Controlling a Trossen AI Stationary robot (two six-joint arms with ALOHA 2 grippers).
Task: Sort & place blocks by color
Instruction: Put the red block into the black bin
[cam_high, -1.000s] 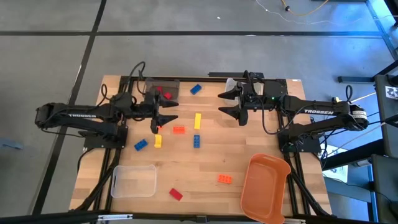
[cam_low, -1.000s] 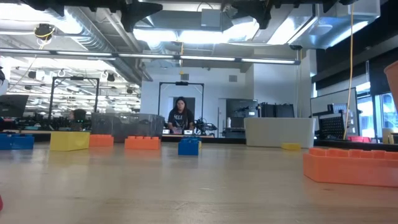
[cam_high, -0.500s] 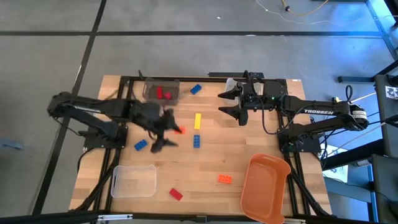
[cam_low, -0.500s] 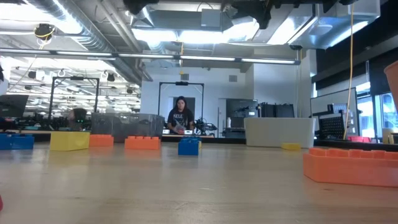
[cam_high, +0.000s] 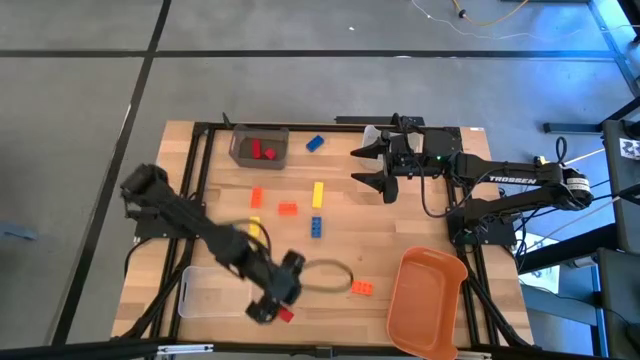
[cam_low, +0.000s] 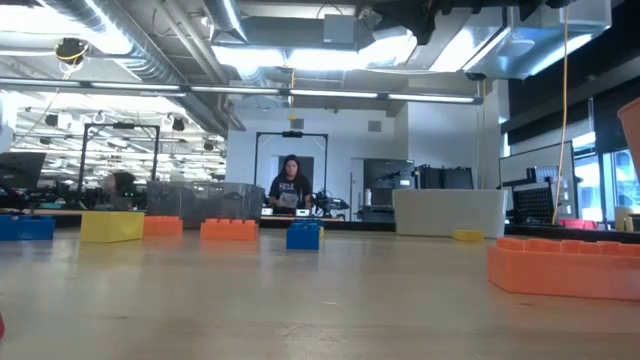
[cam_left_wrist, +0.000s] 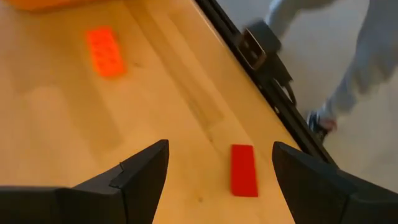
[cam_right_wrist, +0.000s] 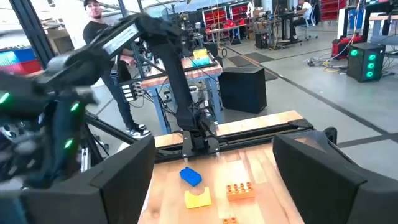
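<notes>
1. The left gripper (cam_high: 272, 300) is hanging low over the table's (cam_high: 340, 255) near edge, fingers spread wide apart and holding nothing, with a red block (cam_left_wrist: 244, 169) lying flat on the wood between them.
2. Beside that block an orange block (cam_high: 362, 288) is lying, well apart from it, near the orange bin (cam_high: 428, 300) in the near right corner.
3. The clear bin (cam_high: 210, 292) is sitting just beside the left arm, at the near left.
4. The dark bin (cam_high: 258, 147) at the far edge is holding red blocks, with a blue block (cam_high: 315, 143) lying just beside it.
5. Orange, yellow and blue blocks are scattered mid-table.
6. The right gripper (cam_high: 382, 166) is waiting near the far edge, fingers apart.
7. A person's legs are showing past the near edge.
</notes>
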